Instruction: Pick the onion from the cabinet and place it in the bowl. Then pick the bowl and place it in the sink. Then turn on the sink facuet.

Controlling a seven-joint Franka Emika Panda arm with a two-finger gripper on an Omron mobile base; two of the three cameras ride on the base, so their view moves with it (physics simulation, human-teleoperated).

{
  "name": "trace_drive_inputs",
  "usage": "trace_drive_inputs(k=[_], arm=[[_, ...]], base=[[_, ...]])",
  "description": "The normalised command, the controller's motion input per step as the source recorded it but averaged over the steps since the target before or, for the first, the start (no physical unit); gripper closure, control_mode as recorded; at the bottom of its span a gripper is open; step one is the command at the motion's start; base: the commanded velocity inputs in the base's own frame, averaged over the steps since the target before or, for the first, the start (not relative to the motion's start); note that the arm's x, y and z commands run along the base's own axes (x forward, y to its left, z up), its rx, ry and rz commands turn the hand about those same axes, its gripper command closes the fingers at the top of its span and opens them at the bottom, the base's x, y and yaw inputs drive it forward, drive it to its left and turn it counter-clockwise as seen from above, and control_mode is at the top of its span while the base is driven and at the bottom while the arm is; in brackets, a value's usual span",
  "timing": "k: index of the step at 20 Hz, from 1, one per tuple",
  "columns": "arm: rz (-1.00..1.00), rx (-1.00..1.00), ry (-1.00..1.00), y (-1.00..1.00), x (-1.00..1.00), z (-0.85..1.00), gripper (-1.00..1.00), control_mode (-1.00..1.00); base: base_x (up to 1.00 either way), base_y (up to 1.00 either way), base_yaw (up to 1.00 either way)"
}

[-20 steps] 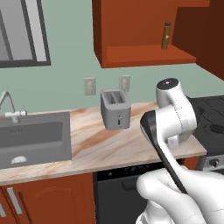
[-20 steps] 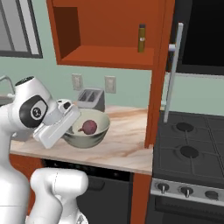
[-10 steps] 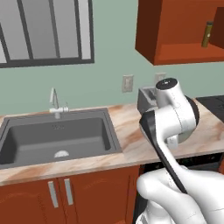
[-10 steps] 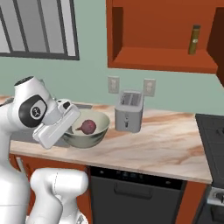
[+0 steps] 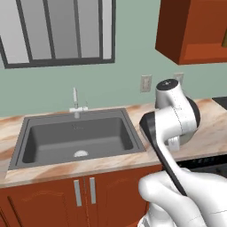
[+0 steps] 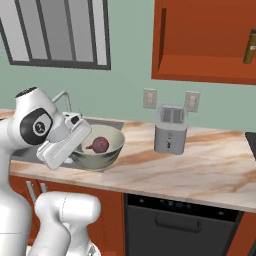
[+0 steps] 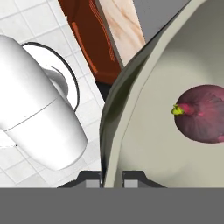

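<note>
While rim sits betw. tips: jaws nearly together, clamped on bowl [image 7: 144,131] wall.
Gripper [image 7: 112,177]: at bowl's near rim, one tip inside, one outside.
Onion [image 7: 204,113]: in bowl, well apart from tips.
Bowl: held above counter [image 6: 200,165] edge, beside sink [image 5: 80,137].
Faucet [image 5: 75,101]: behind sink.

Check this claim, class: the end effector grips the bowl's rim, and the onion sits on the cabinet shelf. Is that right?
Not quite. The onion is not on the cabinet shelf; it lies inside the bowl, as the right base view and hand view show. The end effector does grip the bowl's rim.
</note>
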Motion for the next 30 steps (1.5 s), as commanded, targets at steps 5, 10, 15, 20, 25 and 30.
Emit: trace_drive_inputs(k=[5, 10, 15, 20, 25, 30], arm=[[0.0, 0.0, 0.0, 0.0, 0.0, 0.0, 1.0, 1.0], [0.0, 0.0, 0.0, 0.0, 0.0, 0.0, 1.0, 1.0], [0.0, 0.0, 0.0, 0.0, 0.0, 0.0, 1.0, 1.0], [0.0, 0.0, 0.0, 0.0, 0.0, 0.0, 1.0, 1.0], [0.0, 0.0, 0.0, 0.0, 0.0, 0.0, 1.0, 1.0], [0.04, 0.0, 0.03, 0.18, 0.0, -0.05, 1.0, -1.0]], base=[[0.19, 0.0, 0.0], [0.4, 0.02, 0.0], [0.52, 0.07, 0.0], [0.39, 0.01, 0.0], [0.06, 0.03, 0.0], [0.0, 0.0, 0.0]])
